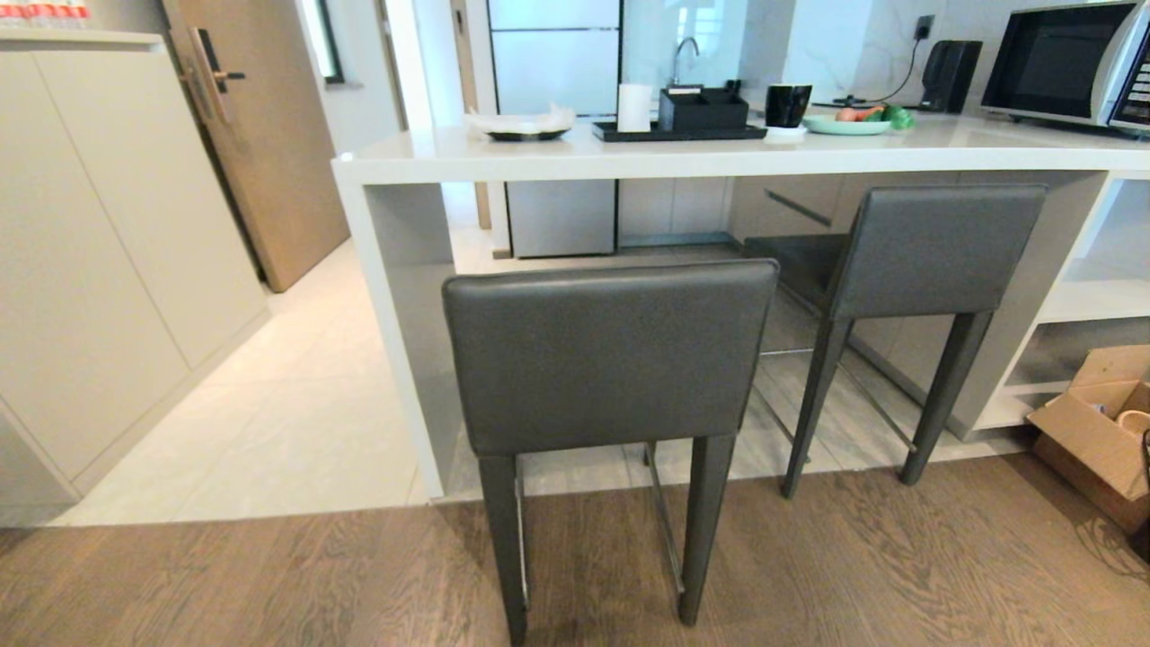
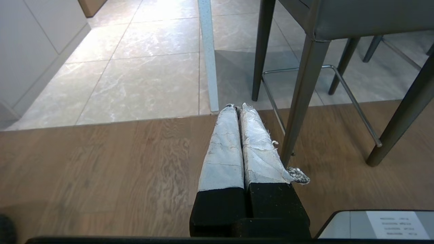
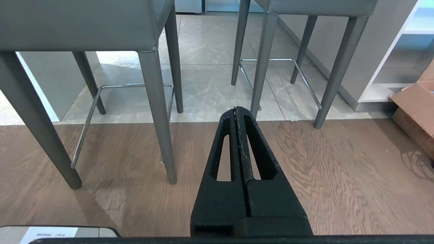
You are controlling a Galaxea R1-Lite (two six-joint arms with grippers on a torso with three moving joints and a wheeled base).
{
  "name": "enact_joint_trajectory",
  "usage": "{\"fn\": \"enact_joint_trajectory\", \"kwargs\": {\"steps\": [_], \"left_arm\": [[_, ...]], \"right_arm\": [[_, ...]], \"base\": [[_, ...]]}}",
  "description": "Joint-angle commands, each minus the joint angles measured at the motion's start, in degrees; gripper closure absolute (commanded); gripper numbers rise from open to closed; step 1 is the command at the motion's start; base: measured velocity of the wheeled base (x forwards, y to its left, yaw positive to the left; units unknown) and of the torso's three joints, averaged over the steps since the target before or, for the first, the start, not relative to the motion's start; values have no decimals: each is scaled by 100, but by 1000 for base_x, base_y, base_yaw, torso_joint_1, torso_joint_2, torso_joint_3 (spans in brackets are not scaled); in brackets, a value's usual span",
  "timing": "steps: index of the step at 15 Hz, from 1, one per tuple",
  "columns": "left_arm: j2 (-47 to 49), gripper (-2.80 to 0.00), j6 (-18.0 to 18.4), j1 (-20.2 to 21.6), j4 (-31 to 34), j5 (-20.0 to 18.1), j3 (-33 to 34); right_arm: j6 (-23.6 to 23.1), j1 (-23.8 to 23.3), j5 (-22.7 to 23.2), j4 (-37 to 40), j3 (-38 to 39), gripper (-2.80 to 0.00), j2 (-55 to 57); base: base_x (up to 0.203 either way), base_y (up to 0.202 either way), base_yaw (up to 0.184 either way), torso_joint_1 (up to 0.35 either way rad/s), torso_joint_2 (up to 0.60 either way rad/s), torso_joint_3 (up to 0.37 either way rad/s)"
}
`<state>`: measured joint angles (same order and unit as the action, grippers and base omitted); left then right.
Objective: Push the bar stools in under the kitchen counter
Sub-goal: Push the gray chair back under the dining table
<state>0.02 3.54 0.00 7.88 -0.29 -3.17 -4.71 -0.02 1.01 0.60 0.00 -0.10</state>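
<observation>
Two grey bar stools face the white kitchen counter (image 1: 719,162). The nearer stool (image 1: 611,355) stands out on the wood floor, its backrest clear of the counter's edge. The farther stool (image 1: 934,252) on the right sits partly under the top. Neither arm shows in the head view. My left gripper (image 2: 237,106), wrapped in pale tape, hangs shut and empty above the floor beside the near stool's rear leg (image 2: 301,98). My right gripper (image 3: 236,108), black, is shut and empty, low between the near stool (image 3: 156,112) and the far stool (image 3: 262,61).
An open cardboard box (image 1: 1101,427) lies on the floor at the right, by the counter's white shelving (image 1: 1092,301). On the counter stand a tray with a black organiser (image 1: 701,112), a cup, plates and a microwave (image 1: 1069,63). Pale cabinets (image 1: 99,243) line the left.
</observation>
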Motion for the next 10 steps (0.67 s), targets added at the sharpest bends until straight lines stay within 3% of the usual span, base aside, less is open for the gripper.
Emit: {"fn": "enact_joint_trajectory", "kwargs": {"steps": [1, 10], "left_arm": [[15, 0, -3, 0, 4, 3, 1], [15, 0, -3, 0, 4, 12, 1]], "right_arm": [[-4, -6, 4, 2, 9, 0, 10], [-4, -6, 4, 2, 9, 0, 10]], "base": [[66, 2, 1, -6, -2, 7], [191, 0, 1, 2, 3, 4]]}}
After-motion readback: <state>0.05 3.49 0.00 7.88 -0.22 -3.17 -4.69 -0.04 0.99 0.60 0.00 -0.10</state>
